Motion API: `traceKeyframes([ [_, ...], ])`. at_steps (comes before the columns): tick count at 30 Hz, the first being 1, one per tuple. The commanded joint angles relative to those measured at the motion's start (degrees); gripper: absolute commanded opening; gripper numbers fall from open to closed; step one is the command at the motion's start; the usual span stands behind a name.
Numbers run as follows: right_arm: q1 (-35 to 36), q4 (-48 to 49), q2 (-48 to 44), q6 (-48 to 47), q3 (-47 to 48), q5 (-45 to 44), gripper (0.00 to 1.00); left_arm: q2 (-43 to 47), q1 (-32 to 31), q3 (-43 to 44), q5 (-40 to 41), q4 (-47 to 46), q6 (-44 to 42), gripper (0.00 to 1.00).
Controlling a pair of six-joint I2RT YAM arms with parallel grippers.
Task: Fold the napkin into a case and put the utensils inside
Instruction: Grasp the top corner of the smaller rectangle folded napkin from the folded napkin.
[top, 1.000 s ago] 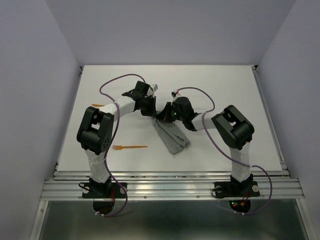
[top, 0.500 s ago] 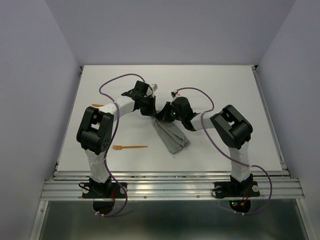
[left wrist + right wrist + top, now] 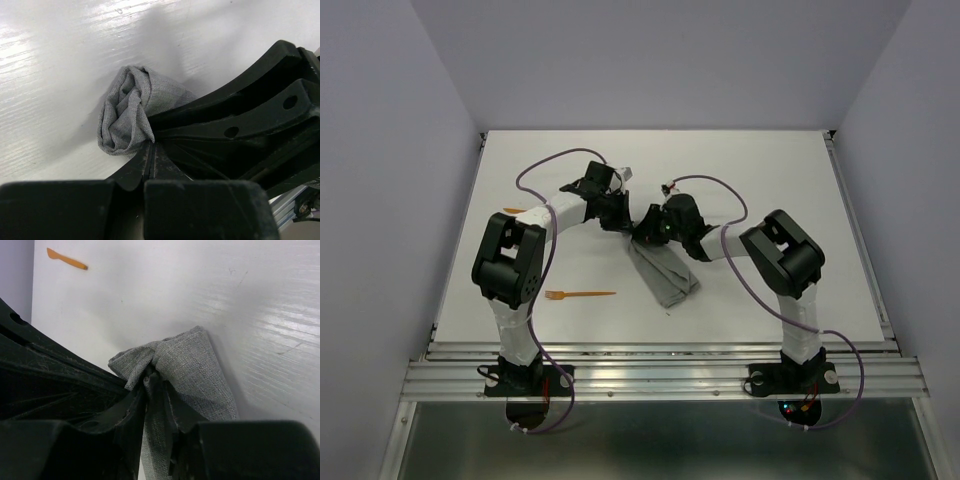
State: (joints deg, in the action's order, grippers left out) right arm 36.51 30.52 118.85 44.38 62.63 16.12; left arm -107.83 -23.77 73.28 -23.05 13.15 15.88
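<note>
The grey napkin (image 3: 665, 277) lies as a narrow folded strip mid-table, its far end bunched between both grippers. My left gripper (image 3: 627, 224) is shut, pinching the bunched far corner (image 3: 126, 112) at its fingertips. My right gripper (image 3: 646, 236) is slightly open on the same end of the napkin (image 3: 192, 365), with cloth running down between its fingers (image 3: 134, 405). The two grippers touch side by side. The orange fork (image 3: 581, 294) lies on the table to the left of the napkin. A second orange utensil (image 3: 67, 260) lies far left, partly hidden by the left arm in the top view (image 3: 515, 210).
The white table (image 3: 770, 170) is walled by grey panels on the left, back and right. A metal rail (image 3: 660, 350) runs along the near edge. Purple cables loop over both arms.
Both grippers have barely moved, with the napkin's far end still held. The fork and the napkin's near end have not moved.
</note>
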Motion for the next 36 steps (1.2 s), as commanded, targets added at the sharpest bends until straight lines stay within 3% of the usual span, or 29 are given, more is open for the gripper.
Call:
traceKeyframes([
  [1, 0.93, -2.13, -5.28, -2.63, -0.14, -1.0, 0.28, 1.04, 0.3, -1.03, -2.09, -2.69, 0.64, 0.0],
  [16, 0.93, -7.05, -10.73, -6.85, -3.04, -2.32, 0.37, 0.96, 0.83, -1.73, -3.06, -3.65, 1.26, 0.0],
  [25, 0.93, -15.49, -16.63, -13.09, -3.65, -5.92, 0.43, 0.87, 0.83, -1.73, -3.93, -4.09, 1.44, 0.0],
  [31, 0.93, -22.17, -18.65, -18.71, -4.01, -9.96, 0.4, 1.04, 0.83, -1.91, -4.73, -4.36, 1.52, 0.0],
  [36, 0.93, -22.53, -16.46, -17.14, -1.47, -10.58, 0.24, 1.75, 0.83, -2.61, -4.99, -4.53, 1.52, 0.0],
])
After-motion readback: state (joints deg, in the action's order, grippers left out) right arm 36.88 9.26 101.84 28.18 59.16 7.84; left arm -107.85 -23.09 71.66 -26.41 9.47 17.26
